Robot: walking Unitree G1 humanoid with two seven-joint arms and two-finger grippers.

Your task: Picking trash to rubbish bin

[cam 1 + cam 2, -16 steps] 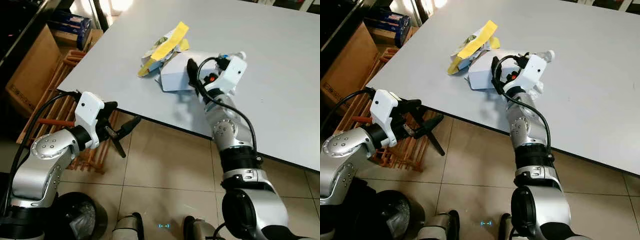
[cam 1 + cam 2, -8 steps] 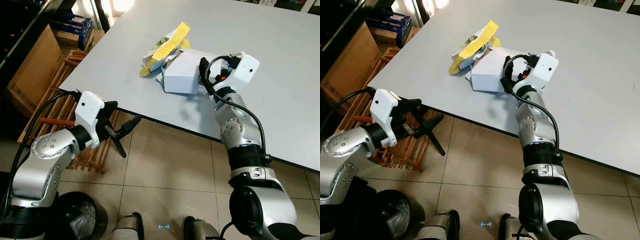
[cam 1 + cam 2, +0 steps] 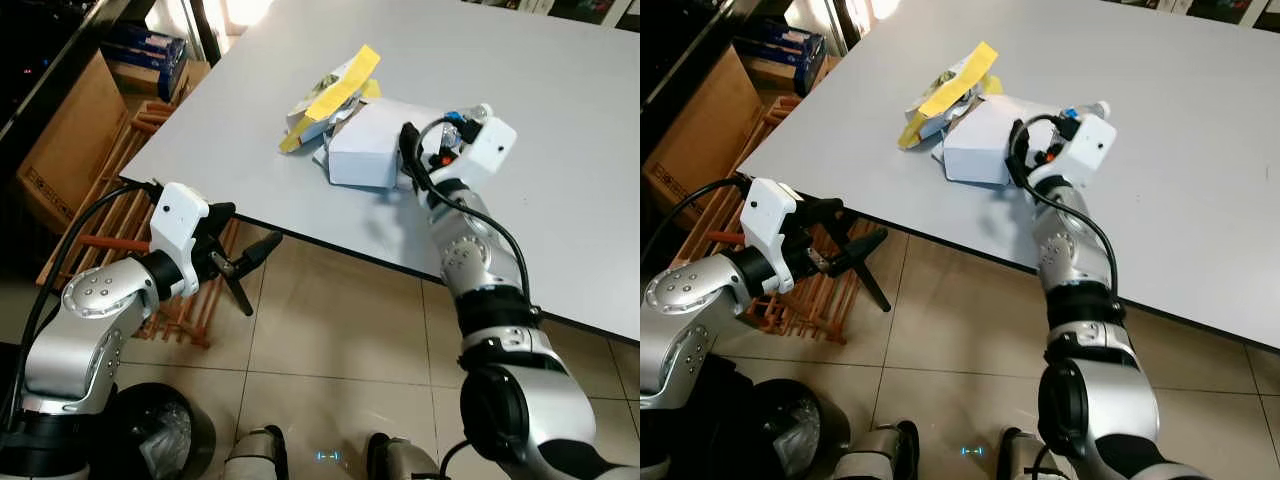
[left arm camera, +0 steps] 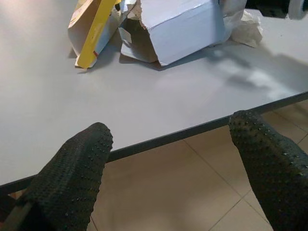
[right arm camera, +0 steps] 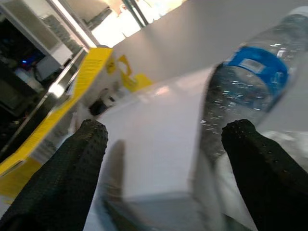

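A white box lies on the grey table, with a yellow-and-white packet leaning at its far left side. My right gripper is at the box's right end, open. In the right wrist view the box and a clear bottle with a blue label lie between its fingertips. My left gripper is open just off the table's near edge, facing the box and crumpled paper. A black rubbish bin stands by my left foot.
Left of the table are a cardboard box, a wooden rack and a blue box. The floor beneath is beige tile. The table's right and far parts are bare grey surface.
My right gripper moved right, and the white box shifted with it and now stands higher. The left arm has stayed still.
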